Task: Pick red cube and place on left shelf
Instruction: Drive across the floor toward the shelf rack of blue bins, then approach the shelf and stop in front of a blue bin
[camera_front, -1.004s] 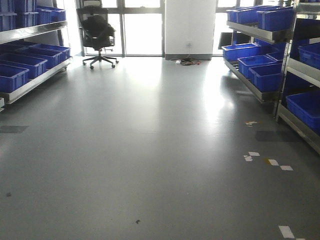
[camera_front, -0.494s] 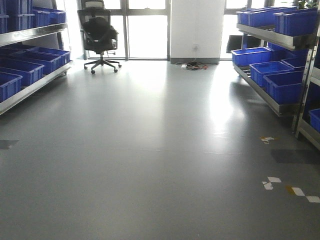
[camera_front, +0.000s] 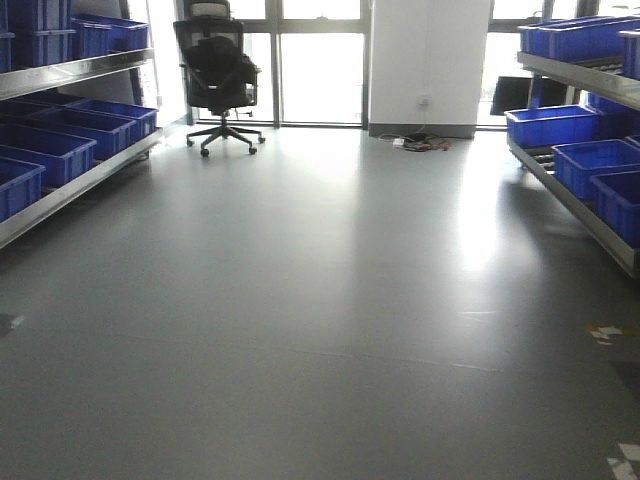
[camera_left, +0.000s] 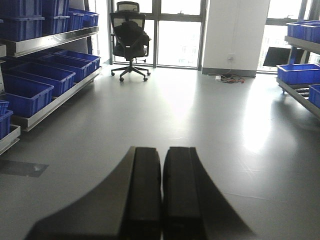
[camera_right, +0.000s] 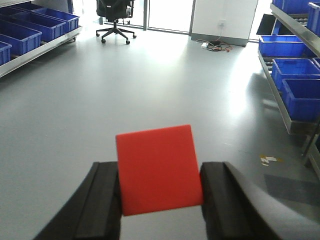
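Grey floor (camera_front: 320, 330), blue bins (camera_front: 45, 150) on side shelves (camera_front: 85, 182), black office chair (camera_front: 220, 75), bright windows (camera_front: 320, 65)

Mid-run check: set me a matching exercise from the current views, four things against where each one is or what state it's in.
Things:
1. small bright red cube
2. left gripper
3. black office chair
4. blue plastic bins

Places or states:
A. shut, nothing between its fingers
B. resting on the metal shelf at left
C. clamped in the right gripper
D. standing by the tall windows at the far end

Pairs: 1-C, 2-A, 3-D, 4-B
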